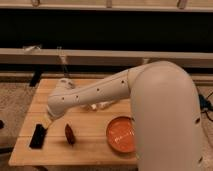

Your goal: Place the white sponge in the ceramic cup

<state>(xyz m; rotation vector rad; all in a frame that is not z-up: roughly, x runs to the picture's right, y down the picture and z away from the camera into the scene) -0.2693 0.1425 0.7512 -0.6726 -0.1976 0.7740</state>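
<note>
Tool (49, 119) hangs low, well left of the orange bowl (121, 134), grip state impossible to tell, and the white sponge (98, 106) looks to be that pale bit under the arm (95, 92) just behind the bowl, so it should swing bowlward and descend squarely over it.

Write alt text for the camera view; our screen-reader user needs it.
A bulky white robot arm reaches across a wooden table, its gripper low near a black block. A dark red object and orange bowl sit in front; pale items hide beneath the arm.
</note>
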